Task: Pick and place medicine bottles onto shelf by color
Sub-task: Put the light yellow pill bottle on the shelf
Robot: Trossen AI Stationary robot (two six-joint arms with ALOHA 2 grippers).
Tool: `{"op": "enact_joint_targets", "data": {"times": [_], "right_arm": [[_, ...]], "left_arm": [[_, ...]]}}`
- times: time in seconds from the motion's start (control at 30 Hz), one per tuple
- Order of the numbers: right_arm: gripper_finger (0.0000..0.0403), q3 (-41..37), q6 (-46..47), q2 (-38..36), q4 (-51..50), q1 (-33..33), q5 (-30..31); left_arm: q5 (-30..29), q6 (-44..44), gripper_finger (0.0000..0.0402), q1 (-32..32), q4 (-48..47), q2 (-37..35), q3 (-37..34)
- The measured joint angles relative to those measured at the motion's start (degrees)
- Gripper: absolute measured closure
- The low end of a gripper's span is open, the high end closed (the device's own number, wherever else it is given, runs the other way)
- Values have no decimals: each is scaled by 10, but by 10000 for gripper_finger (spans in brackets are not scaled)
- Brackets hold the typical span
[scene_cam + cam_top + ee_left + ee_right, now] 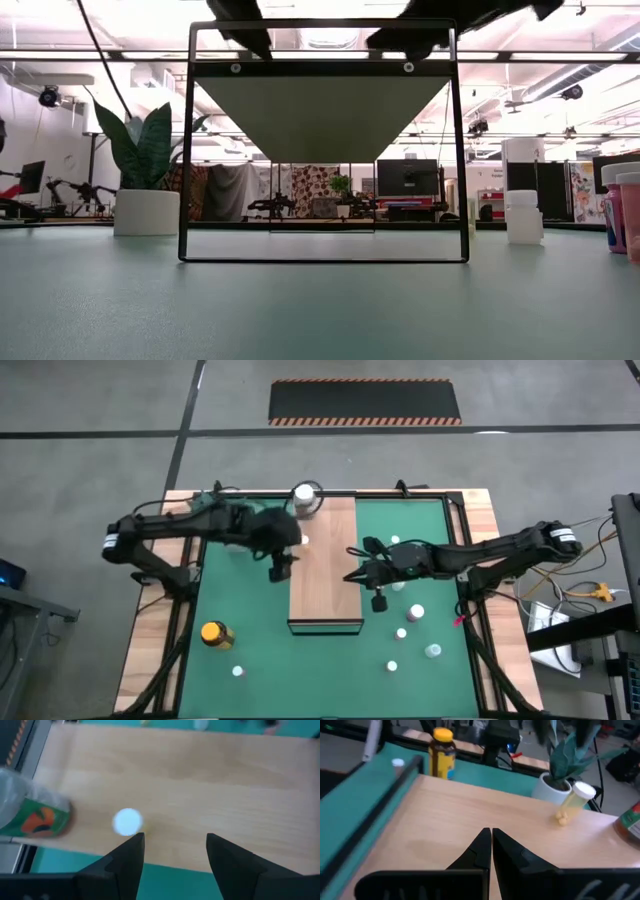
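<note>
We see the shelf (325, 565), a long light-brown board, lying down the middle of the green mat (240, 610) on the bench (150, 650), with both arms reaching in over it. The left pincer (175, 851) hangs over the shelf's left edge with its fingers spread and nothing between them; just ahead of it stands a small white-capped bottle (127, 821) on the board, and near that a larger jar with an orange-and-green label (37, 819) sits at the shelf's end. The right pincer (491, 845) is over the shelf's right edge with its fingers pressed together and empty. In the right wrist view the small bottle (572, 802) shows pale yellow contents and leans beside the white plant pot (552, 787). Other bottles wait on the mat: an amber yellow-lidded jar (216, 633) at the near left, and several white-capped bottles (416, 612) scattered to the shelf's right. We judge these small plastic bottles light and stiff but smooth-sided and quick to tip or roll, so the hold belongs across the body just below the cap, squarely and from above. The amber jar looks heavier and wider, and we would want the fingers fully spread and a grip low on its neck or around its middle.
</note>
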Motion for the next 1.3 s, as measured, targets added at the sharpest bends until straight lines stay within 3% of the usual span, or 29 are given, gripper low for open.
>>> {"op": "enact_joint_targets", "data": {"times": [0.33,0.67,0.9,1.3], "right_arm": [[394,176,5,140,-121,-86,1],[394,289,-10,252,-174,-141,1],[394,324,-2,279,-196,-147,0],[394,320,17,278,-181,-143,-2]], "left_arm": [[-36,-2,205,-94,214,-109,-166],[-69,-15,205,-111,315,-208,-278],[-69,-15,205,-111,331,-245,-294],[-69,1,205,-111,350,-253,-294]]}}
